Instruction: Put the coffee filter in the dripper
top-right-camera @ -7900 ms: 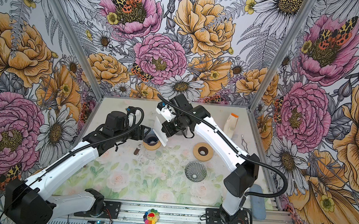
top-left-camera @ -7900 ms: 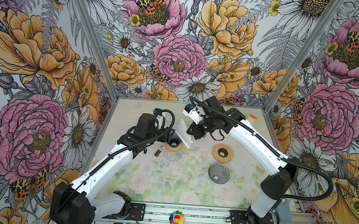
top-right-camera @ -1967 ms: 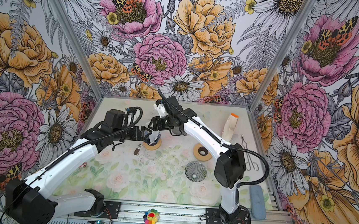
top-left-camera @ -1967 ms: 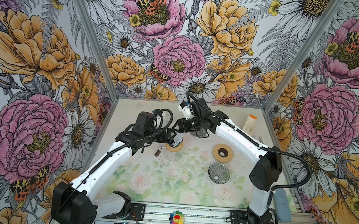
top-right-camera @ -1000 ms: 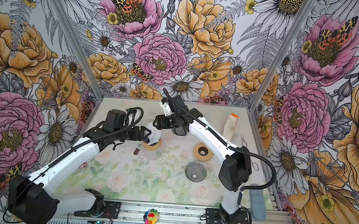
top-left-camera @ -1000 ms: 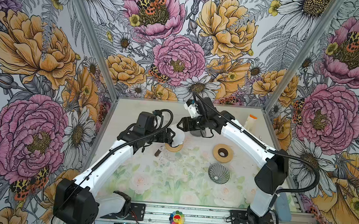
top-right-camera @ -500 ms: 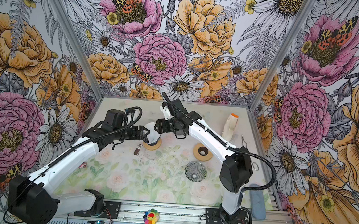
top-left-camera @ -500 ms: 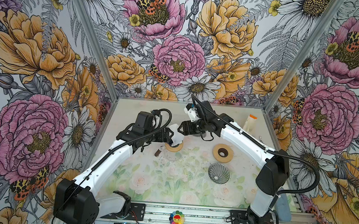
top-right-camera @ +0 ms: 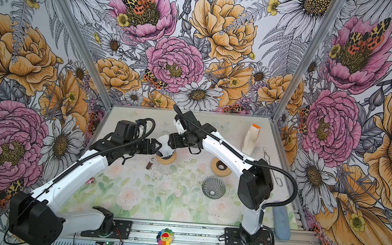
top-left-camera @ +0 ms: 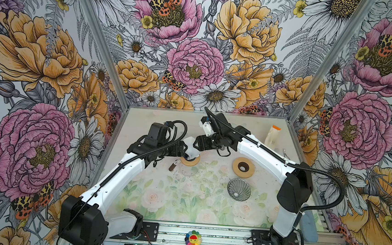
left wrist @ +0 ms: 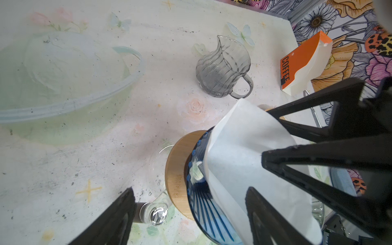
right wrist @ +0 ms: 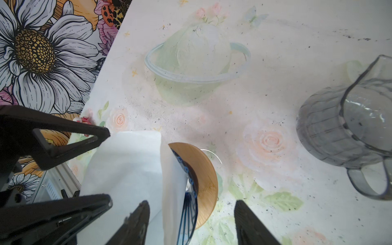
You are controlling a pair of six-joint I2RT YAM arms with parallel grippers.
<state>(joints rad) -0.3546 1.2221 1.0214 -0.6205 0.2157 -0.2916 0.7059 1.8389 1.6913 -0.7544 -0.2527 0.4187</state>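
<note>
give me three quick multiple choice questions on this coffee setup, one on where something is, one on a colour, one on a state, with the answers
1. Where does the coffee pack stand?
A. at the far right corner of the table
B. at the near left corner
C. inside the dripper

2. What colour is the dripper under the filter?
A. red
B. blue
C. green

3. How do the jaws of the left gripper stand?
A. shut tight
B. spread wide
C. out of view

Answers:
1. A, since both top views show the pack upright by the back right edge.
2. B, since blue ribs show beside the white paper in both wrist views.
3. B, since its fingers stand far apart in the left wrist view.
</note>
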